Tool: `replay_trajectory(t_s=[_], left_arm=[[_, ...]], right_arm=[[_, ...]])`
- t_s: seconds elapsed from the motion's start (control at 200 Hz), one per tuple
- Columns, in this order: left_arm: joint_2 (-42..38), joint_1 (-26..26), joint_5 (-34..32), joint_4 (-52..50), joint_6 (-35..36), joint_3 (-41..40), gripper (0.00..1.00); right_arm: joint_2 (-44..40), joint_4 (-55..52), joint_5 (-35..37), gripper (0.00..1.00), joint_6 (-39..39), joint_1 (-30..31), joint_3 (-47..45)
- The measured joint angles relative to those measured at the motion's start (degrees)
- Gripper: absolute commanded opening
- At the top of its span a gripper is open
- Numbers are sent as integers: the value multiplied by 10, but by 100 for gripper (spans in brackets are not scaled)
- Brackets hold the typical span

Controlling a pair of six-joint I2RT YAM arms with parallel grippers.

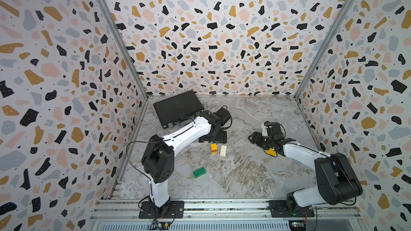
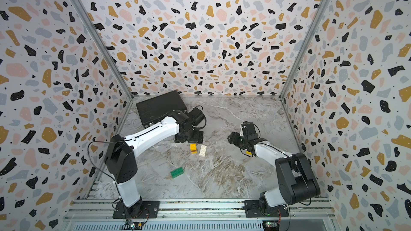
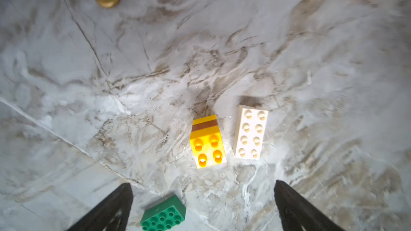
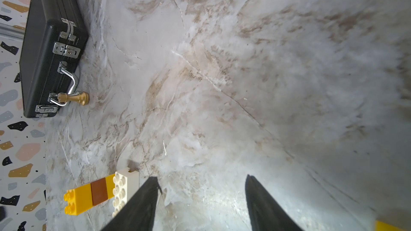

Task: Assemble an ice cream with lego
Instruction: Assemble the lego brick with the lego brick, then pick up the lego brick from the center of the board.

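The yellow-brown-yellow stick (image 3: 208, 141) stands upright, studs up; the white brick (image 3: 251, 132) lies flat just beside it. Both left tool (image 3: 202, 183) and right tool (image 4: 200, 177) are spread, empty.

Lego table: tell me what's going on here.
This is a lego ice cream build, partway done. Only the stick, yellow-brown-yellow, is stacked; it sits beside the loose white brick. The green brick lies off on its own, and a yellow brick sits partly hidden under the right arm. The left end effector and right end effector are both open, holding nothing.
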Motion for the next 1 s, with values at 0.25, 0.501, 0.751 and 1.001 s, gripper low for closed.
replay_trajectory(t_s=[0.25, 0.501, 0.751, 1.001], left_arm=[[-176, 0, 19, -13, 125, -141, 99], [-262, 0, 52, -22, 167, -285, 100], [-177, 1, 75, 21, 150, -309, 94], [-164, 8, 100, 78, 106, -378, 94]], right_arm=[[-3, 0, 15, 66, -6, 19, 0], [32, -35, 35, 64, -31, 114, 57], [37, -38, 47, 64, -40, 114, 60], [39, -30, 47, 64, -42, 114, 57]])
